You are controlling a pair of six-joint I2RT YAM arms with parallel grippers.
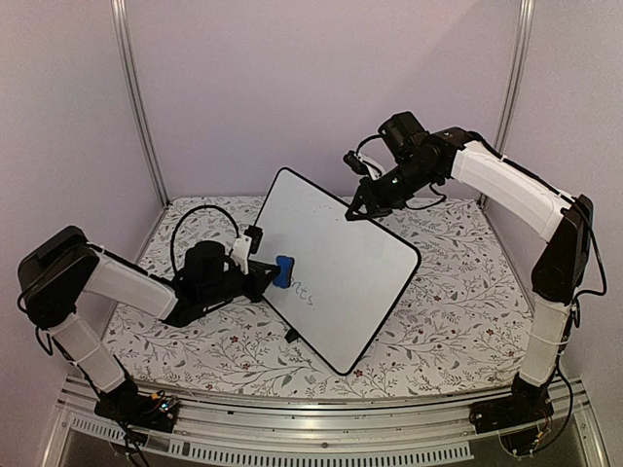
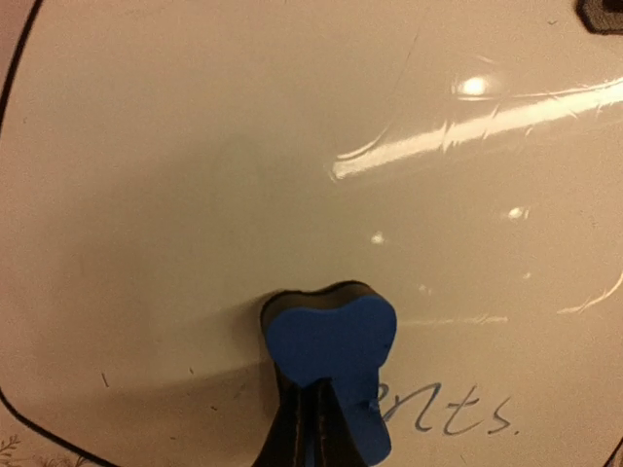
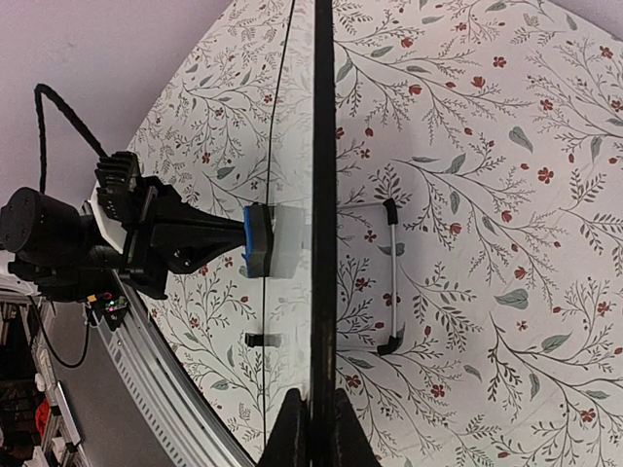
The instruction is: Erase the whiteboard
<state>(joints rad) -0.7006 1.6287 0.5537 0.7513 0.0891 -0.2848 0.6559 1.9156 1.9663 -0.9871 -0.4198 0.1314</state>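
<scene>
From above, we see the board propped up near the middle of the flowered table, its small feet on the cloth. The right gripper is clamped on its top edge. The left gripper is closed on a blue eraser, which touches the board's face near its left side, just above some grey writing.

In the left wrist view, the board fills the picture, mostly bare and glossy. The eraser sits pinched between the fingers at the bottom edge, and the letters "nts." lie just to its right.

In the right wrist view, we look along the board's black frame, edge-on, with the right gripper shut on it from both sides. On the left the eraser lies flat against the face, held by the left gripper. On the right a wire stand rests on the table behind the board.
</scene>
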